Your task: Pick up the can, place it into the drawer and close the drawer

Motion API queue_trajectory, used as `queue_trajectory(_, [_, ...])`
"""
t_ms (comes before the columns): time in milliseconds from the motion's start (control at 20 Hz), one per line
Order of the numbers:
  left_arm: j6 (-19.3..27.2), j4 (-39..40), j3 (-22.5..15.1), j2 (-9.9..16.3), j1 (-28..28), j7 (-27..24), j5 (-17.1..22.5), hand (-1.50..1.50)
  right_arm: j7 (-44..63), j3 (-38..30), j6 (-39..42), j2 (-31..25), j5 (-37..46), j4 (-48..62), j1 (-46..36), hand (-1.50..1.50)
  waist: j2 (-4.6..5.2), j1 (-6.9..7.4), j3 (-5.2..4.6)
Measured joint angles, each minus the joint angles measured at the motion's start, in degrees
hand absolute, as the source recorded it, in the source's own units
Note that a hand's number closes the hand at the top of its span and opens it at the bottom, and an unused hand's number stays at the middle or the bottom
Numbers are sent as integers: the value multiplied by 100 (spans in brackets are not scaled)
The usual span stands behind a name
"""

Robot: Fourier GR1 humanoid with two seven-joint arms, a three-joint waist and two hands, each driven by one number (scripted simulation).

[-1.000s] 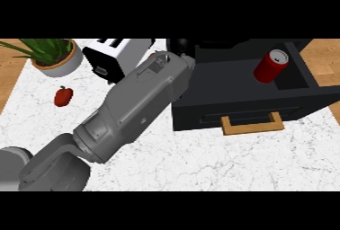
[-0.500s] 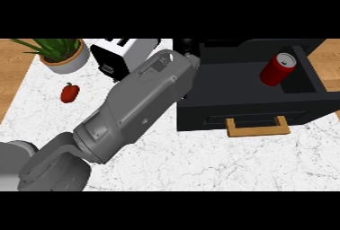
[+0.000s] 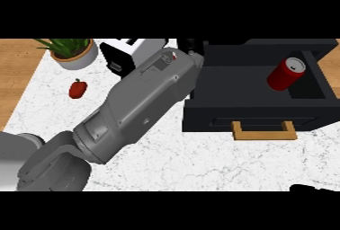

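Marble counter [image 3: 199, 157], upright red can [image 3: 287, 74]

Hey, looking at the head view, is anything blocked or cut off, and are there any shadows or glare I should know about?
Head view: even light, no glare; the left forearm fills the middle, hiding its hand and part of the toaster; the can in the drawer shows clearly; a dark shape sits cut off at the lower right.

Can [image 3: 287, 74]: red body, silver top, tilted, its top leaning toward the upper right. It stands inside the open compartment of the drawer [image 3: 266, 85], well to the right of the left hand [image 3: 190, 46], of which only a small black part shows.

Drawer: black box on the desk, wooden handle [image 3: 263, 131] on its front face. The hand lies at its upper left corner.
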Motion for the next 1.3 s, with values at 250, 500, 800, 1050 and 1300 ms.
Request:
queue_trajectory(250, [-13, -81, 34, 48, 101, 135, -96, -150, -340, 663, -587, -24, 1313, 933, -597, -150, -26, 96, -1])
queue_trajectory(500, [-19, -158, 82, 180, 124, 296, -234, -150, -593, 1155, -1068, -146, 2284, 2077, -1303, -150, -38, 142, -1])
queue_trajectory(800, [16, -476, 59, 458, 332, 545, -398, -150, -900, 1532, -1609, -315, 3176, 3614, -2089, -150, -51, 220, -1])
queue_trajectory(1050, [52, -896, 11, 839, 537, 841, -551, -150, -969, 1740, -2130, -332, 3861, 4824, -2608, -150, -66, 253, -1])
queue_trajectory(1300, [106, -1318, 52, 1211, 738, 1096, -684, -150, -999, 1673, -2858, -206, 4291, 6235, -3193, -150, -55, 259, 1])
